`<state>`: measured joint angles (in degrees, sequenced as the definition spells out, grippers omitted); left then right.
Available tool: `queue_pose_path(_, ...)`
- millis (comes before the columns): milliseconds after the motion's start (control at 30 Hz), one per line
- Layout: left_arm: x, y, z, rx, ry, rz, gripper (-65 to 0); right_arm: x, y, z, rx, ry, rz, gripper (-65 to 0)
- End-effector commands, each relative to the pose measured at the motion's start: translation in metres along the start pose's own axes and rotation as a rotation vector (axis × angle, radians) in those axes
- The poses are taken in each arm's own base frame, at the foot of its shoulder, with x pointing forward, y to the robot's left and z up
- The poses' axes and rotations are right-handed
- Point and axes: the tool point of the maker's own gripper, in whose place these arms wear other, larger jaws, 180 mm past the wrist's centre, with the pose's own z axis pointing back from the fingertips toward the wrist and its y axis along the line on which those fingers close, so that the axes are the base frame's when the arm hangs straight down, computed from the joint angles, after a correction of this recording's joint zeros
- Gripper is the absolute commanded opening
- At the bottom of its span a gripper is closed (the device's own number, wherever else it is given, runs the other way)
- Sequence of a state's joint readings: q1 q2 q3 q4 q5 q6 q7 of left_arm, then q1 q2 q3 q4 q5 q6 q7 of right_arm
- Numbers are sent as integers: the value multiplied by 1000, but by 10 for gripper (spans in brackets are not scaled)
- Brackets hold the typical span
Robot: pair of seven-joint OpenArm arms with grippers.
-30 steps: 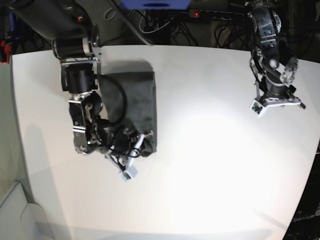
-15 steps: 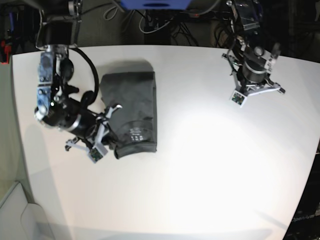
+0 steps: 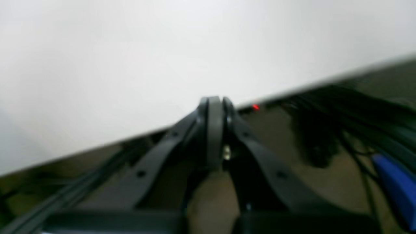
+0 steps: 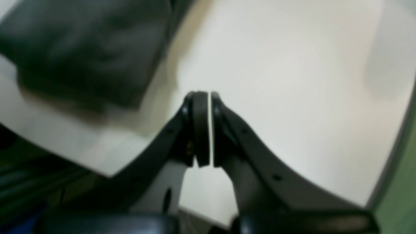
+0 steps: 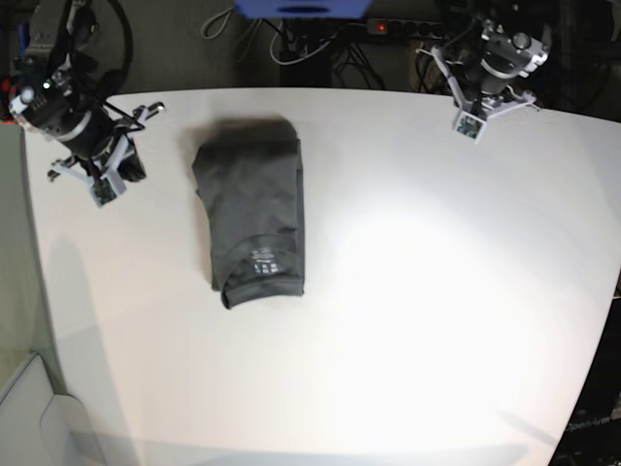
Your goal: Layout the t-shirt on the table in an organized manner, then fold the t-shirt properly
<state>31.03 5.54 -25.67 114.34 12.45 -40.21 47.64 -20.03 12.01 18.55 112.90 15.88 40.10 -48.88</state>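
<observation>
The dark grey t-shirt lies folded into a narrow rectangle on the white table, with its white neck label showing near the front end. No gripper touches it. My right gripper is shut and empty, hovering over bare table, with the t-shirt blurred at the upper left. Its arm sits at the far left corner. My left gripper is also shut and empty, over the table's back edge. Its arm is at the far right.
A power strip with a red light and tangled cables lie behind the table's back edge. A blue object stands there too. The table's rounded edge shows close by in the right wrist view.
My right arm has let go at the shirt's front end and drawn back to the far left corner. My left arm has retreated to the back edge and its gripper has shut.
</observation>
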Motion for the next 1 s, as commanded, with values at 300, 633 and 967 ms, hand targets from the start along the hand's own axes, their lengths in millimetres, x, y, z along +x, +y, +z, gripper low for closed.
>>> queue_pose_path(300, -38, -36, 22, -101, -30, 44, -650, -63, 14, 42, 2, 40, -69, -650)
queue_pose_path(633, -122, -69, 17, -207, 178, 110, -650, -172, 69, 67, 95, 190, -305, -650)
queue_pose_path(967, -196, -89, -44, -358, 344, 208, -650, -300, 120, 21, 124, 358, -551, -650)
